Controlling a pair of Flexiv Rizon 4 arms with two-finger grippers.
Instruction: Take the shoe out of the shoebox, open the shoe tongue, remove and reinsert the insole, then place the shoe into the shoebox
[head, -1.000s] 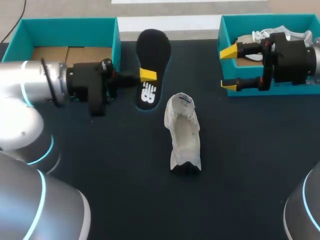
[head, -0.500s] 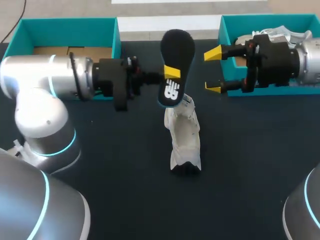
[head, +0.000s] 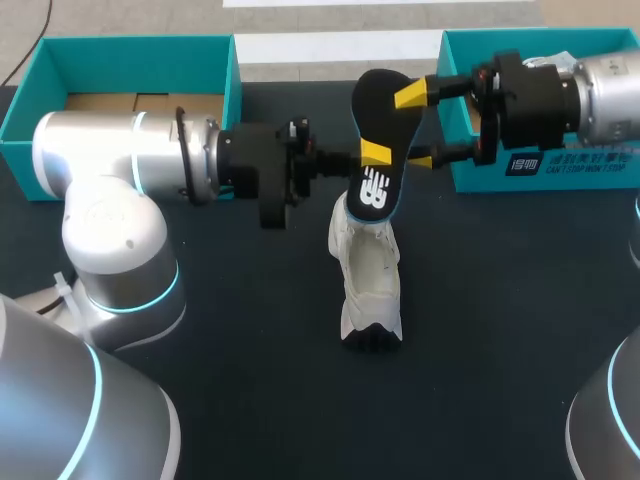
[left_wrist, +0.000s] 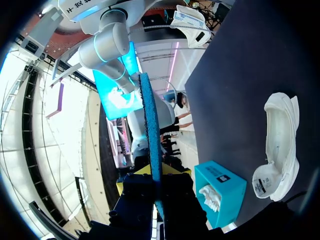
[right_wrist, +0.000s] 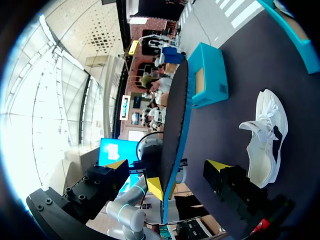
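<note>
One black foam insole (head: 378, 115) with a blue edge and a white logo stands up in the air, at 12 o'clock from the white fabric shoe (head: 368, 275) lying mid-table. The left gripper (head: 372, 153) is clenched on the insole's middle from 9 o'clock. The right gripper (head: 415, 128) comes in from 3 o'clock, spread wide, with the insole's upper end between its fingers and nothing grasped.

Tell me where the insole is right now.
In the head view the insole is held up near the middle of the table, clamped in the left gripper just over the white shoe, its far end inside the open right gripper.
</note>
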